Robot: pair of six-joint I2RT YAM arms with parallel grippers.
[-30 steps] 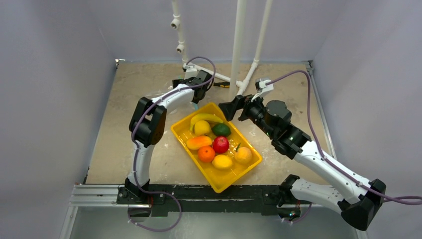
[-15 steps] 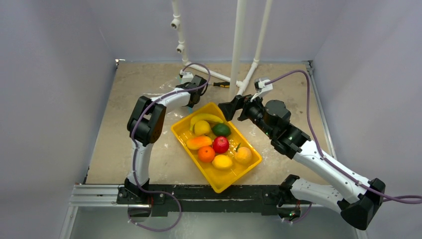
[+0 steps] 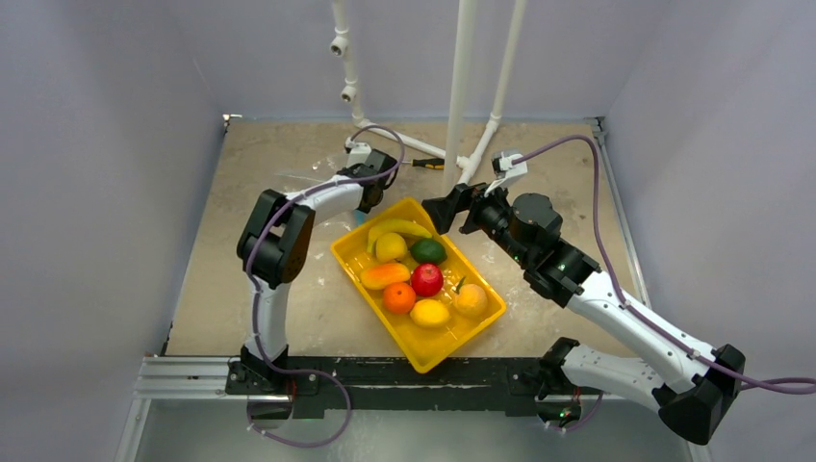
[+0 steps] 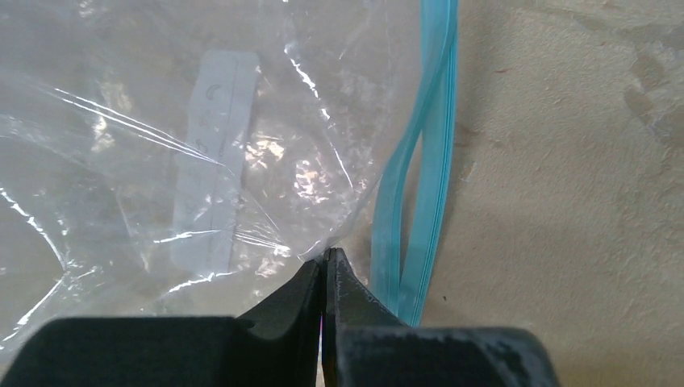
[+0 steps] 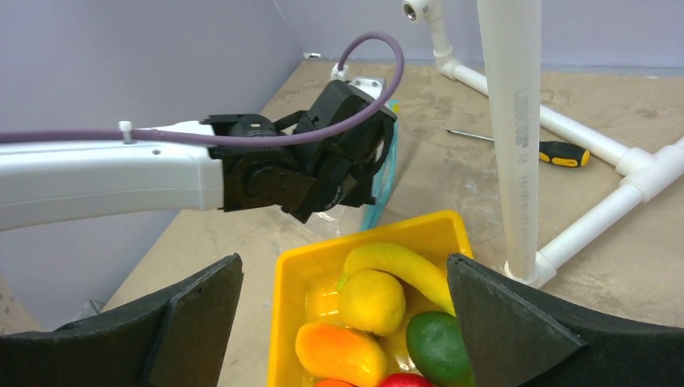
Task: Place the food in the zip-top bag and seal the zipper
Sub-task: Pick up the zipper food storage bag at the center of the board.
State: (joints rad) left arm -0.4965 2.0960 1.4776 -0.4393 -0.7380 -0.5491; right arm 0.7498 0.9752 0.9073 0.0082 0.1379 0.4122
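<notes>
The zip-top bag [image 4: 161, 161] lies clear and crinkled on the table, its teal zipper [image 4: 431, 161] bowed apart along the mouth. My left gripper [image 4: 327, 258] is shut, pinching a fold of the bag's film just beside the zipper; from above it sits at the tray's far corner [image 3: 370, 188]. The food fills the yellow tray [image 3: 462, 337]: banana [image 3: 396, 228], lemon [image 3: 390, 247], avocado [image 3: 428, 251], mango [image 3: 385, 275], apple [image 3: 426, 279], orange [image 3: 398, 297] and others. My right gripper [image 5: 343, 266] hangs open above the tray's far end, holding nothing.
A white pipe frame [image 3: 460, 87] stands behind the tray, one upright [image 5: 512, 137] close to my right gripper. A black-and-yellow screwdriver [image 5: 556, 151] lies by the pipes. Grey walls close in on the left, right and back.
My left gripper went from open to shut on the bag's film and shifted a little lower and nearer. The right arm and the food stayed put.
</notes>
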